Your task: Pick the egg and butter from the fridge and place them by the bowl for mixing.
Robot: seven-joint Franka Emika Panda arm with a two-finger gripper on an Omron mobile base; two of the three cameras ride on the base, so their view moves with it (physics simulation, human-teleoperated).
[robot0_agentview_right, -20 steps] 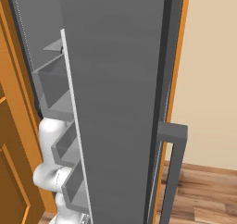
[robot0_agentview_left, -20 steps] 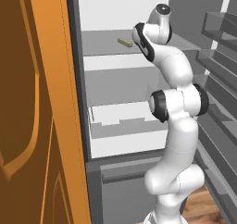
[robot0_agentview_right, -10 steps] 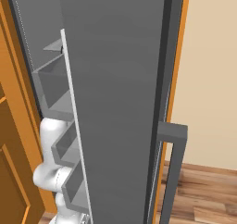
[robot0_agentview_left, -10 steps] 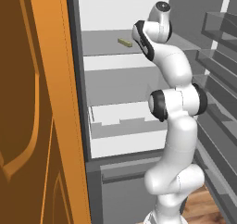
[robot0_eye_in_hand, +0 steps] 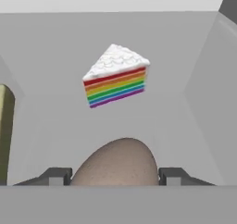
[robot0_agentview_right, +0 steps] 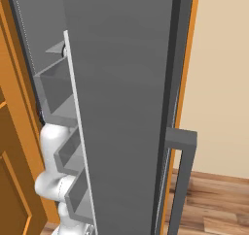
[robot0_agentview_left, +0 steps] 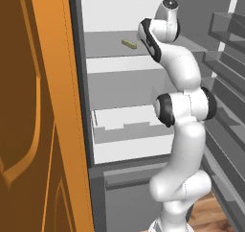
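Inside the fridge (robot0_agentview_left: 119, 82), the egg (robot0_eye_in_hand: 115, 162) is gripped between the partly closed fingers of the end effector (robot0_eye_in_hand: 115, 176), with the cake slice (robot0_eye_in_hand: 115, 75) beyond the egg and the butter (robot0_eye_in_hand: 5, 130) at the egg's left.

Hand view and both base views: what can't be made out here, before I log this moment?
- Egg, hand view: its lower part is cut off at the bottom, so finger contact is unclear.
- Butter, hand view: cropped by the left edge; a small stick in the left base view.
- Fridge interior, right base view: blocked by its open door.
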